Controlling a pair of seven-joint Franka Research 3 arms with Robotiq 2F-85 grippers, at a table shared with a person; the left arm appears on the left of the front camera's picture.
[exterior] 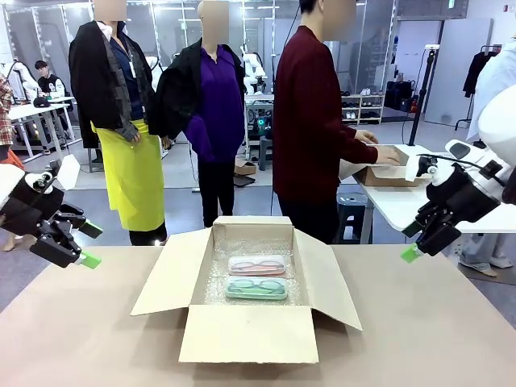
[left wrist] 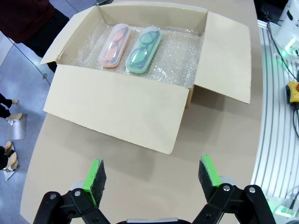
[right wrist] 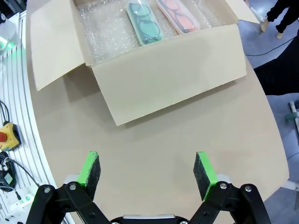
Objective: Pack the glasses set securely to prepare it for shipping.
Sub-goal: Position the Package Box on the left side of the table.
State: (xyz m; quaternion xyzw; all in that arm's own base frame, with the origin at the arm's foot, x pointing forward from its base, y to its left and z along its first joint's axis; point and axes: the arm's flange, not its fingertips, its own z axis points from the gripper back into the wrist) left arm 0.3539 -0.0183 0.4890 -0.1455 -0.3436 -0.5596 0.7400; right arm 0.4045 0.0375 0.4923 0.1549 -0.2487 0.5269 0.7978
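Resting side by side inside open box (exterior: 251, 230), frame centre: pink case (exterior: 256, 264), mint-green case (exterior: 256, 288). Left hand (exterior: 89, 244), right hand (exterior: 413, 240) spread apart, empty. Probably next: fold flaps (exterior: 246, 334) inward gently, evenly.

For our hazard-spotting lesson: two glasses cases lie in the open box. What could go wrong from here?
The pink case and mint case lie uncovered on bubble wrap; sealed so, they could slide and knock.
The near flap juts outward; the open left gripper or right gripper, reaching in, might snag it.
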